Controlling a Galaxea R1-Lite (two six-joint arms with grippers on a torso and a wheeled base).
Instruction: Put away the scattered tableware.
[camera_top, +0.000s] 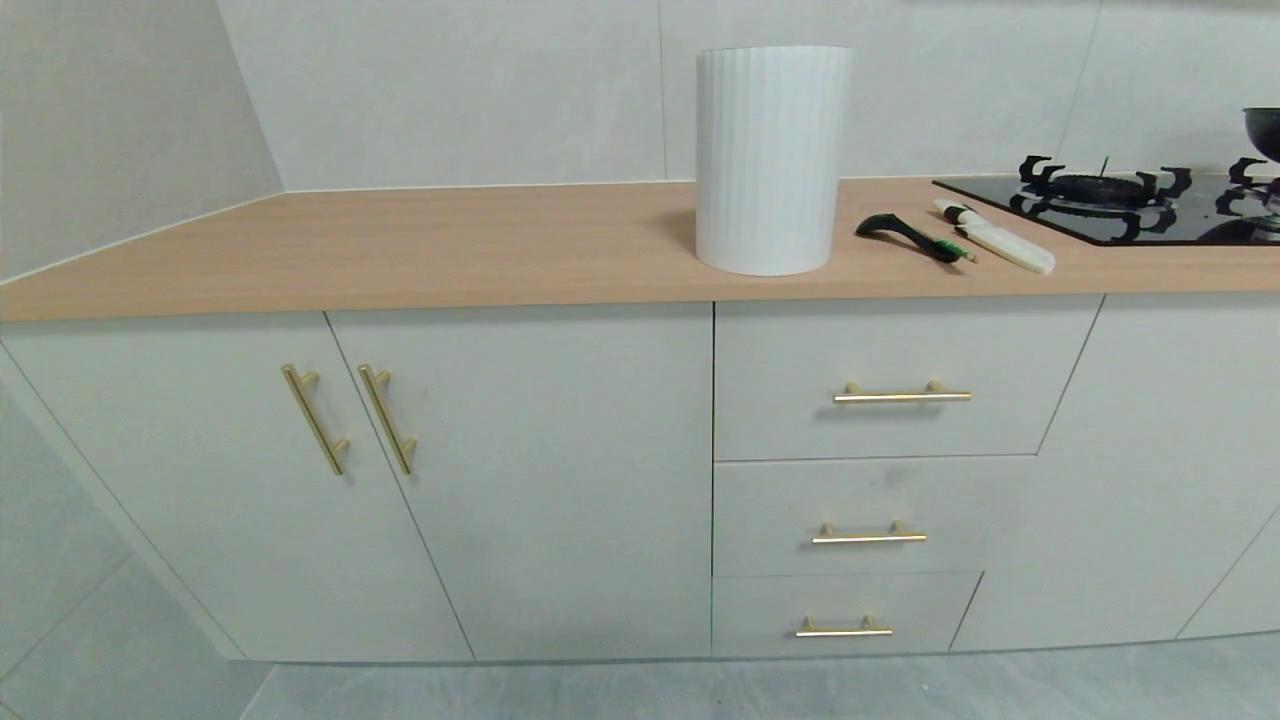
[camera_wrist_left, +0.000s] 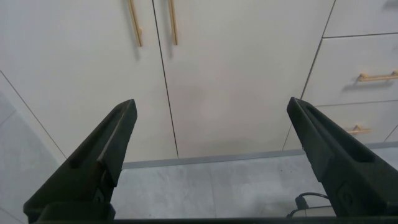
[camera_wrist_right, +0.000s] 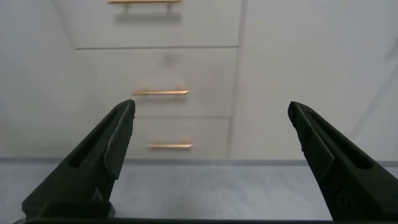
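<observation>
gaping wide and empty, left hand (camera_wrist_left: 210, 103) and right hand (camera_wrist_right: 210, 104) before cabinet fronts (camera_wrist_left: 236, 74)

The left gripper (camera_wrist_left: 211, 102) has two matte, near-black jaws, each a long wedge narrowing to a blunt tip, with flat inner faces and bevelled edges. The right gripper (camera_wrist_right: 211, 104) has jaws of the same dark colour and wedge shape.

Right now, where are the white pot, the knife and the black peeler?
white pot (camera_top: 768, 160), head view, middle of its ribbed side.
knife (camera_top: 1008, 247), head view, middle of its pale blade.
black peeler (camera_top: 903, 234), head view, on its black handle.
</observation>
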